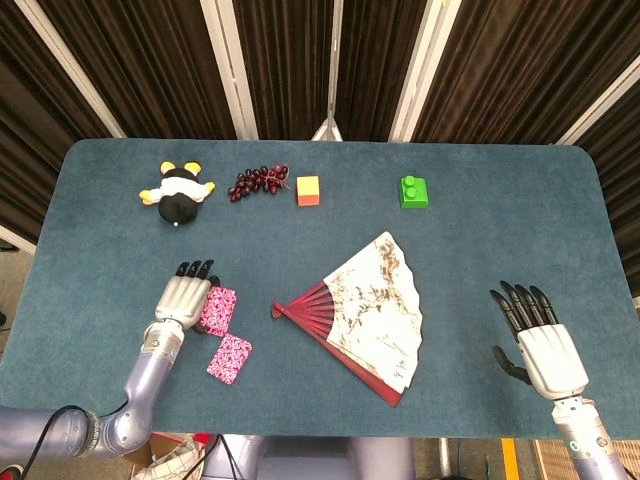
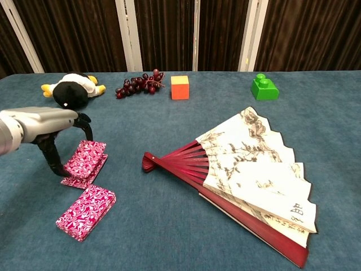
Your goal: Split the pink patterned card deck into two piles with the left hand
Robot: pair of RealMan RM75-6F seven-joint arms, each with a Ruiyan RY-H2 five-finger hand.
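Blue felt counter (image 1: pixel 320 215) before dark curtains (image 1: pixel 280 60) with pale uprights. Left hand (image 1: pixel 183 296) reaching forward, palm down, fingertips touching the far pink card pile (image 1: pixel 217 309) just to its right; grip unclear. Near pile (image 1: pixel 229 358) beside the wrist, apart. Both piles' long axes running away, tilted slightly right. Right hand (image 1: pixel 535 330) spread, holding nothing.

Only writing: dark brush-style characters on paper fan (image 2: pixel 256 169), near lower right leaf edge in chest view; same marks faint in head view (image 1: pixel 375 310). Too small and blurred to read. No labels, brands or numbers legible on anything else.
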